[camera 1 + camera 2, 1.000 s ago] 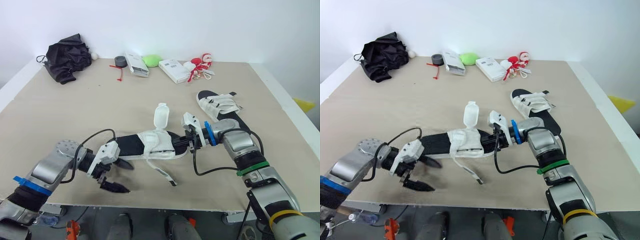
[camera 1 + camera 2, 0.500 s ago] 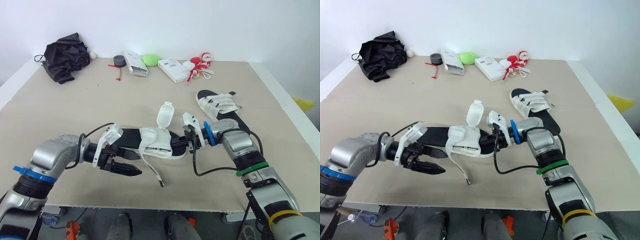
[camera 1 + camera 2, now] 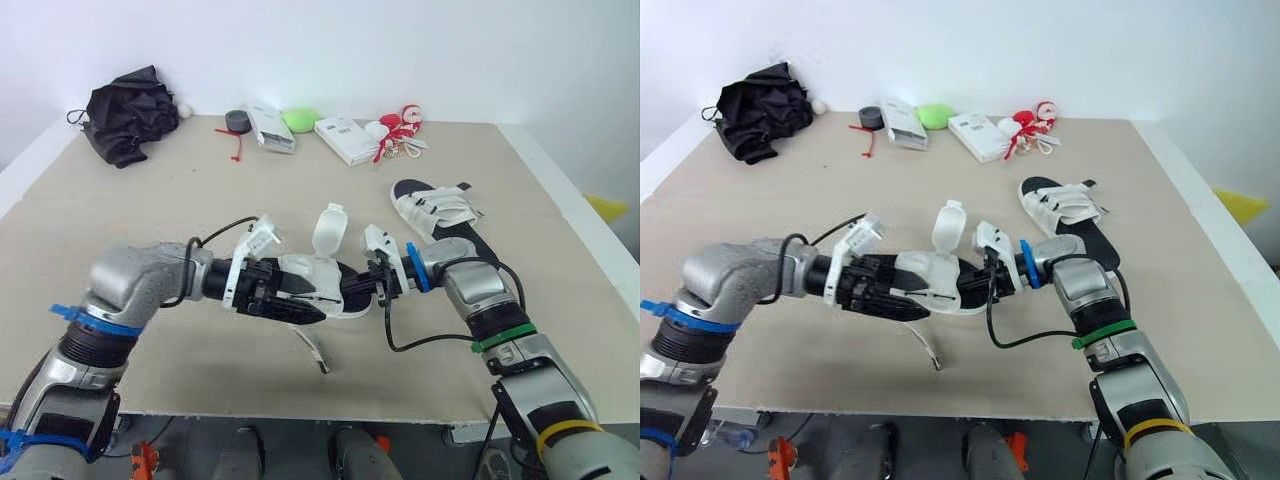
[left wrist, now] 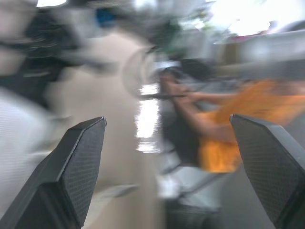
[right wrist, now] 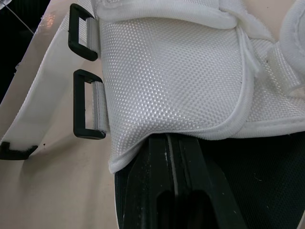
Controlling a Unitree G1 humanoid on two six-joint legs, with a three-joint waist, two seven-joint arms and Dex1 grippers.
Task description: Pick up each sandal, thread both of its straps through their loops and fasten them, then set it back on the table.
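The right end effector (image 3: 373, 288) is clamping shut on the black sole at one end of the sandal (image 3: 312, 288). The left end effector (image 3: 305, 310) is spreading its fingers (image 4: 76, 171) wide along the sandal's near side. They seem to be brushing the white upper, though the overlap is hiding any contact.

The sandal is sitting between the two arms, near the front middle of the worktop (image 3: 150, 220). One strap (image 3: 329, 226) is standing upright. The other strap (image 3: 312, 350) is dangling loose, its tip ending close to the worktop's front edge. In the right wrist view, two black loops (image 5: 85, 110) are showing empty beside the mesh upper, and the frame is cutting off the sole. The left wrist view is smearing everything beyond the fingers into blur.

A second sandal (image 3: 438, 213) is lying just beyond the right forearm. Along the far edge a black cloth (image 3: 130, 122), a tape roll (image 3: 238, 121), two boxes (image 3: 345, 140), a green object (image 3: 303, 120) and red-and-white trinkets (image 3: 400, 130) are sitting well apart from the arms, leaving bare worktop in between and out to the left.
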